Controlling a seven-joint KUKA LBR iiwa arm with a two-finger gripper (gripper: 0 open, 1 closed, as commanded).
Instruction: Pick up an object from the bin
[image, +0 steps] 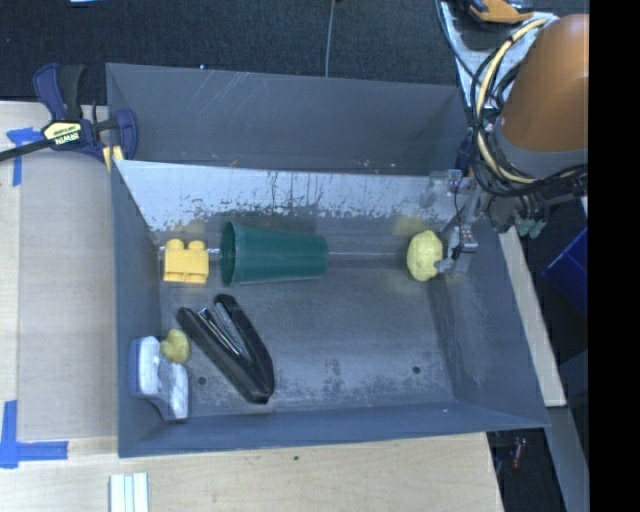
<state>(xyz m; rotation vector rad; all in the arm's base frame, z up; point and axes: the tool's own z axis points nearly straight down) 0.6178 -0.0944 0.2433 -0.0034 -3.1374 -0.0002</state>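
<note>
Yellow-green round lump (424, 256), lemon-like in shape, lies on the floor of the grey metal bin (290, 120), right of the frame's centre, at the foot of the back slope and near the right wall.

Contents, left to right:

- **Lower left:** a pale silvery-white item (163, 377) lies in the near corner along the left wall. A small yellow-green piece (176, 346) sits at its upper end.
- **Mid-left:** above these, a yellow toy brick (186, 261) sits at the foot of the back slope.
- **Just right of the brick:** a dark green cup (273, 253) lies on its side, wider end toward the brick.
- **Below the cup:** a long black clip-like item (232, 346) lies diagonally, from upper left to lower right.
- **Right of centre:** the round lump lies well apart from the cup.

The tool (458, 250) stands just beside the lump, on its right. Whether the tool is open or closed cannot be told, nor whether it has hold of anything. The arm's orange cover (550, 80) and cables occupy the upper right of the frame.
</note>
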